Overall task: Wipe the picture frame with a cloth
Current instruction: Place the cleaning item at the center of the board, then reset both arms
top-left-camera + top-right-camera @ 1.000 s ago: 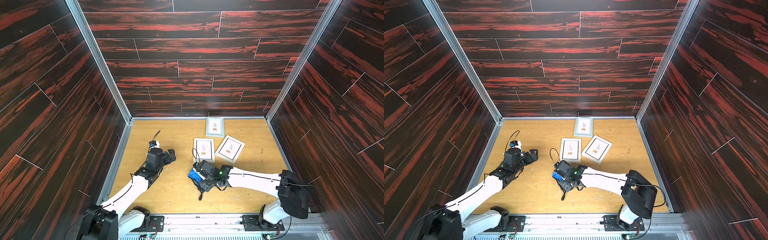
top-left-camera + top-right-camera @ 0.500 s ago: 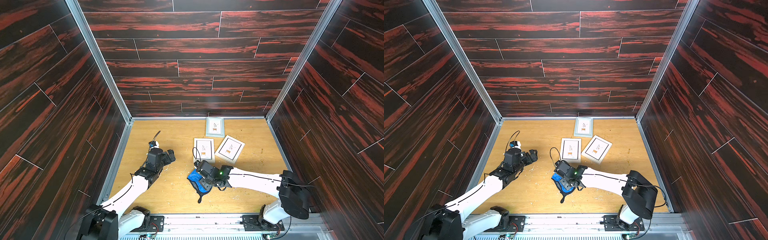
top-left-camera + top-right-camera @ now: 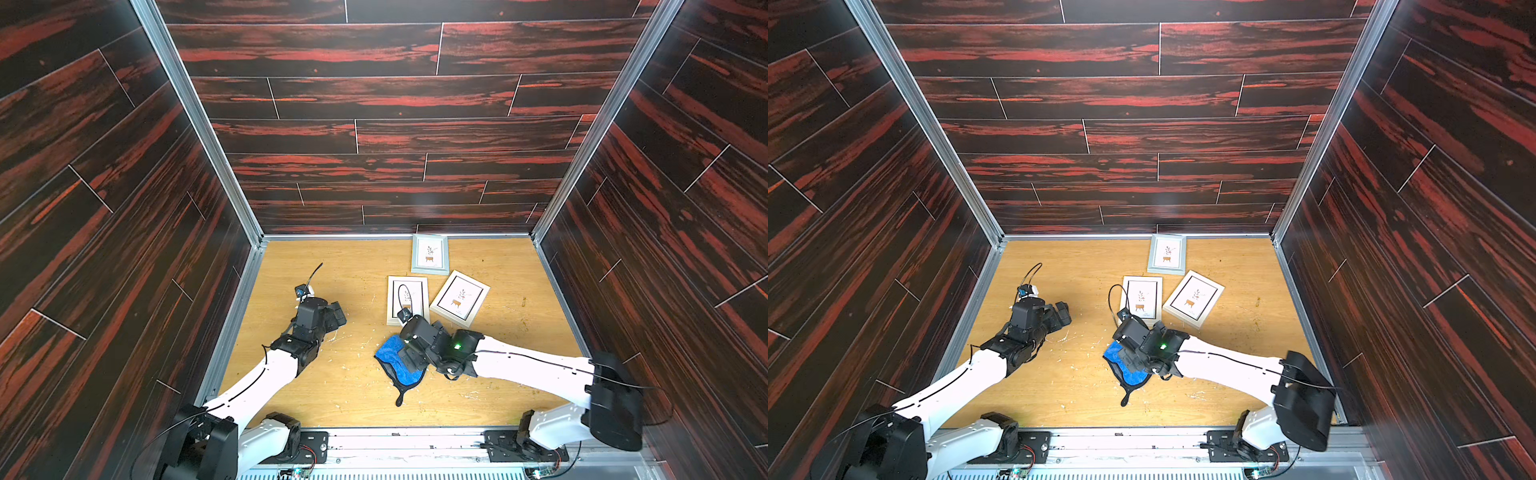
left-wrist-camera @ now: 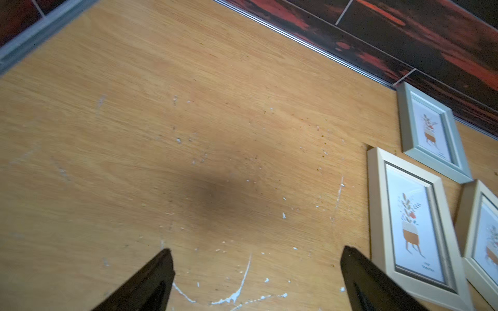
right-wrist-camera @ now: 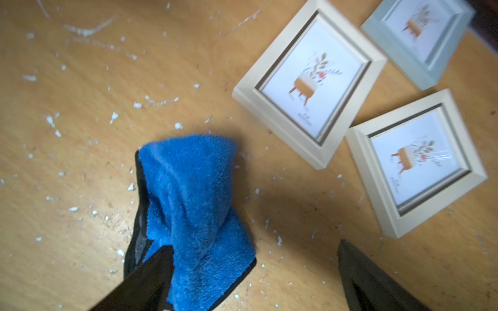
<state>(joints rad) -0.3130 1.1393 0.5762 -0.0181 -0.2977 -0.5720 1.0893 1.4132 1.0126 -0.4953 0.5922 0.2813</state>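
The bright blue cloth (image 3: 392,362) (image 3: 1120,360) lies crumpled on the wooden table, its black loop trailing toward the front edge. My right gripper (image 3: 409,359) (image 5: 254,246) hovers just over it, open; one fingertip (image 5: 161,258) overlaps the cloth (image 5: 194,204) and nothing is gripped. Just beyond it lie three picture frames: a cream one (image 3: 407,299) (image 5: 310,80), a tilted cream one (image 3: 459,298) (image 5: 415,161) and a grey-blue one (image 3: 430,253) (image 5: 420,35) by the back wall. My left gripper (image 3: 338,313) (image 4: 254,249) is open over bare table to the left.
Dark red wood-pattern walls (image 3: 395,124) enclose the table (image 3: 498,390) on three sides, edged by a metal rail (image 3: 232,324). White scratches and flecks (image 4: 237,290) mark the wood. The left wrist view shows the frames (image 4: 409,226) off to one side.
My right gripper has gone from shut on the cloth to open, and the cloth has dropped and spread on the table. The left arm has moved slightly.
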